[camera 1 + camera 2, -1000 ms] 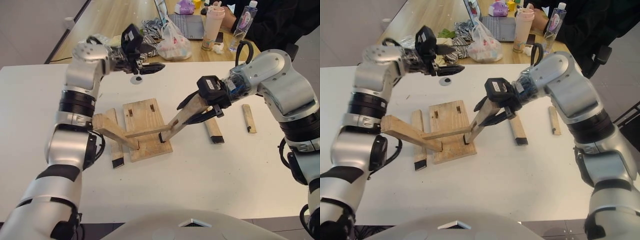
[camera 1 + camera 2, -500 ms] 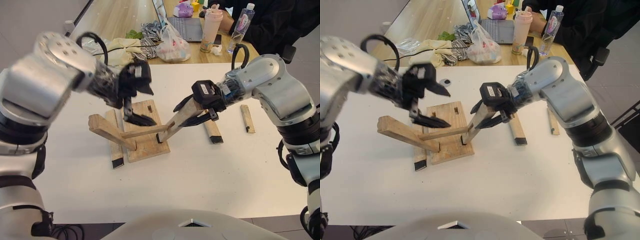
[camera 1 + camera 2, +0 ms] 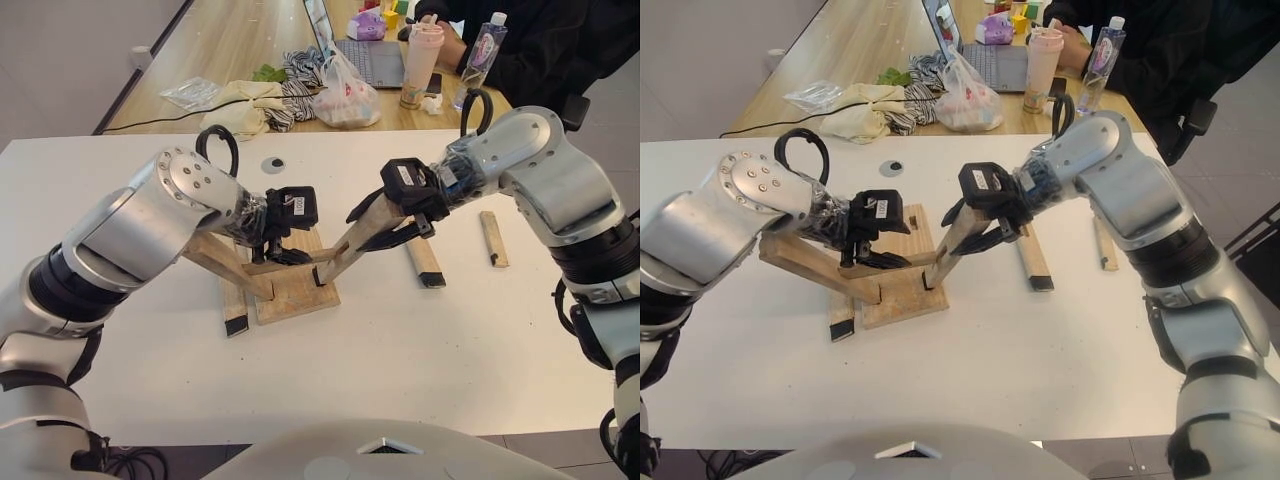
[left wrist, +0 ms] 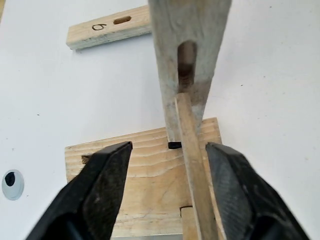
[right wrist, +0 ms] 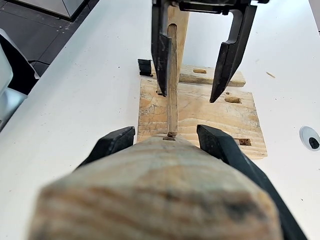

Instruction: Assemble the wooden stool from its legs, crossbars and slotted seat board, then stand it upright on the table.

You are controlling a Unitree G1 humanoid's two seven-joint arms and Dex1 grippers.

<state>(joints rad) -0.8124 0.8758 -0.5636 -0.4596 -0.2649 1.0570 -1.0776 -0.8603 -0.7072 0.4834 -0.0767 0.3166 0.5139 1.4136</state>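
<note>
Two wooden legs joined by a thin crossbar (image 3: 303, 263) stand tilted over the slotted seat board (image 3: 300, 288), which lies flat on the white table (image 3: 420, 350). My right gripper (image 3: 392, 222) is shut on the right leg (image 3: 350, 250) near its upper end. My left gripper (image 3: 283, 248) is open and straddles the crossbar between the legs. In the left wrist view the crossbar (image 4: 192, 165) runs between the fingers (image 4: 100, 195) into the right leg's slot (image 4: 187, 62). In the right wrist view the held leg (image 5: 165, 200) fills the foreground.
A spare leg (image 3: 425, 262) and a short wooden piece (image 3: 492, 237) lie right of the board. Another leg (image 3: 232, 312) lies along the board's left edge. A small round disc (image 3: 272, 162) sits farther back. Bags, a laptop and bottles stand on the desk behind.
My left arm swung down from high over the table's back to the crossbar, its open gripper now around it. The right gripper and the held leg barely moved.
</note>
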